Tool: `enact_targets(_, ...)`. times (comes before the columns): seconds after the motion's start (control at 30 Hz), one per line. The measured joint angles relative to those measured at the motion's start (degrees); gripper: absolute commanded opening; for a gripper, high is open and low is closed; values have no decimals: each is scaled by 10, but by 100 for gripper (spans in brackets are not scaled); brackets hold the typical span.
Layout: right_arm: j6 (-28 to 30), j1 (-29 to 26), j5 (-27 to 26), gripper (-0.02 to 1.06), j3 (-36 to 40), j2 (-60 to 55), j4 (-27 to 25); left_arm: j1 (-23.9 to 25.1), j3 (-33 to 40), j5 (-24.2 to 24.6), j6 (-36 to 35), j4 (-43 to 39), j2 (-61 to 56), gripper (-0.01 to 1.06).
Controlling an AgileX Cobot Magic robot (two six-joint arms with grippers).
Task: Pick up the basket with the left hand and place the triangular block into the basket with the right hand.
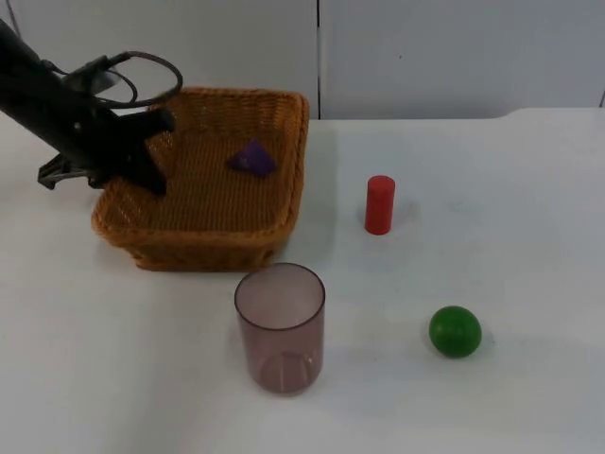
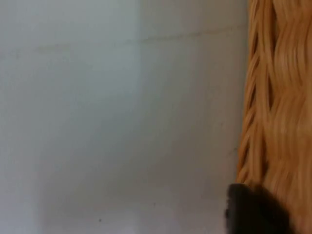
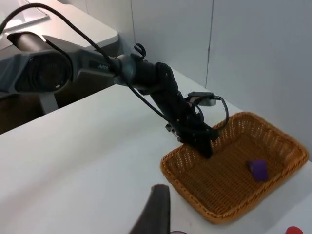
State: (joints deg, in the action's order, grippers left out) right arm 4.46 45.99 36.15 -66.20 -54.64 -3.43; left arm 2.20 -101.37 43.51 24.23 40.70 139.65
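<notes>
White table (image 1: 529,189) — bearing basket (image 1: 213,241), cup (image 1: 281,326), red cylinder (image 1: 379,204), green ball (image 1: 455,331).

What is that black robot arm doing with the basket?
The left arm's tool is at the left rim of the woven orange wicker basket, which sits flat on the table. A small purple triangular block already lies inside the basket. The right arm waits back from the table, its tool looking across at the basket. On the white table there are also a red cylinder, a green ball and a see-through purple plastic cup.
</notes>
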Motion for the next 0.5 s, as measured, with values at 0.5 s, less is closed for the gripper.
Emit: enact_targets(0.5, 0, 0, -4, 78, 0, 0, 30, 14, -3, -3, -68, -125, -91, 92)
